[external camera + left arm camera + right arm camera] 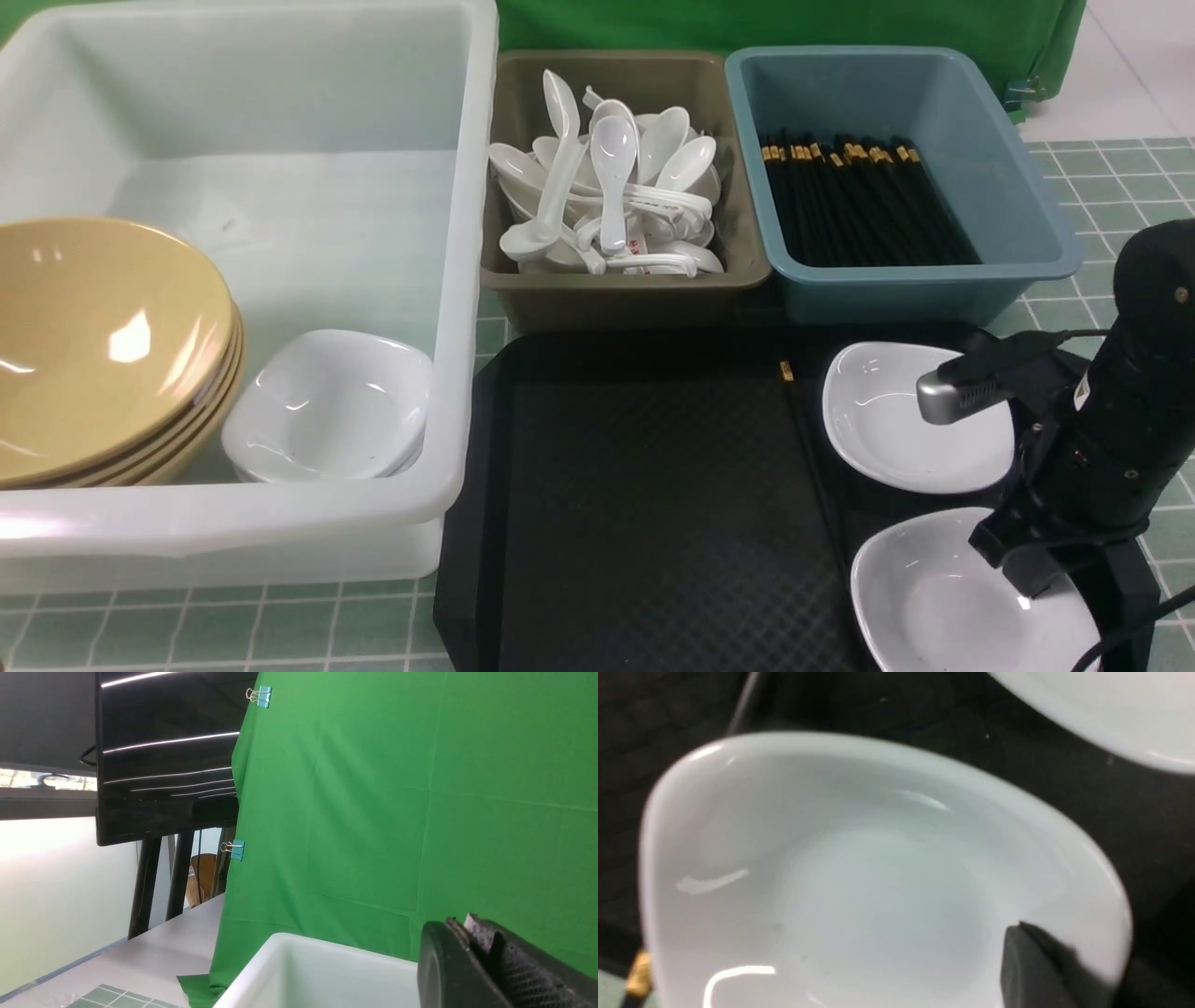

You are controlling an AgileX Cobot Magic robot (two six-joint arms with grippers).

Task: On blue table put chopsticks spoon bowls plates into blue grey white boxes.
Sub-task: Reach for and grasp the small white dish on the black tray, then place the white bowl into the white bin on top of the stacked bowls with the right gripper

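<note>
The tiled pale blue-green tabletop (1102,177) carries the large translucent white plastic box (467,280) on the robot's left. The flat black textured tray (653,513) lies just beside it to the right. Inside the box, a stack of wide glossy tan-yellow bowls (103,345) sits against a nested stack of small glossy white rounded-square dishes (327,406).

Two more such dishes lie on the tray's right part, the far dish (887,420) and the near dish (934,597), close together.

The right fingers (1027,583) stand at the near dish's right-hand rim. In the right wrist view one dark finger (1036,970) lies inside that rim, against the wall. Its partner is hidden, so I cannot tell whether the rim is pinched yet.

The left fingers (467,933) are pressed together on nothing, held up beside the white box.

The coming move probably turns on this: the dish is directly under the right arm, while its likely home, the dish stack, lies well to the left across the tray. A rounded square has no long axis to align, so an edge pinch from the right should serve.

A thin black chopstick with a gold band (786,371) lies on the tray, left of the far dish.
</note>
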